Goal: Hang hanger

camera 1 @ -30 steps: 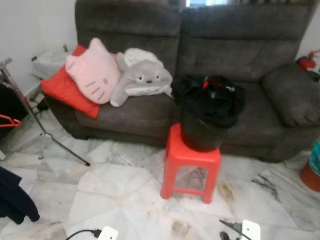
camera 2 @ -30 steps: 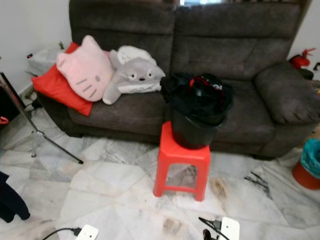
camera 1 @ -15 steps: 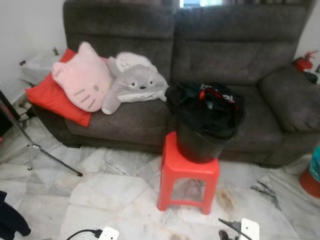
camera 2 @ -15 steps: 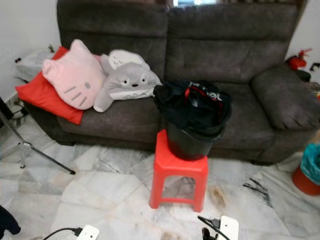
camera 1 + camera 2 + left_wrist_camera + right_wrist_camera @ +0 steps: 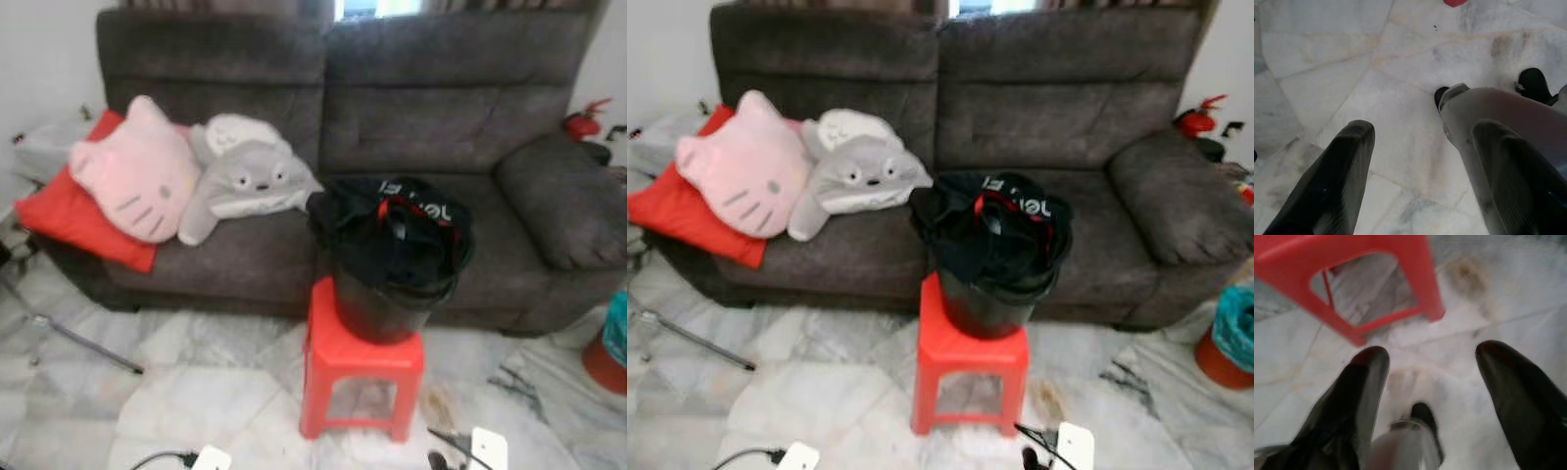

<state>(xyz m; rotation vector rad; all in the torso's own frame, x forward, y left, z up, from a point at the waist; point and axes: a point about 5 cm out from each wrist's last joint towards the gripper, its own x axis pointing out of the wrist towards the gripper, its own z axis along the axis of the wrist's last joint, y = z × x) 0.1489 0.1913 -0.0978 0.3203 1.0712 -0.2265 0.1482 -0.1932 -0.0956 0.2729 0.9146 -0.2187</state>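
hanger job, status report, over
Both grippers, left and right, open, empty, low over marble floor. Black bucket of clothes on red stool ahead.

left gripper [image 5: 1418, 139] hangs low, pointing down at the floor, two black fingers [image 5: 1349, 161] spread wide apart, nothing between them; the other finger sits just in front of a silver-grey rounded body part, seemingly the robot's leg or foot, can't tell which

right gripper [image 5: 1432, 364] also hangs low pointing down, black fingers [image 5: 1366, 377] spread wide, nothing held; a blurred silver and black part of the robot shows between and below the fingers

white parts of the robot at the bottom edge of the eye views, left one [image 5: 211, 458] and right one [image 5: 488, 448]
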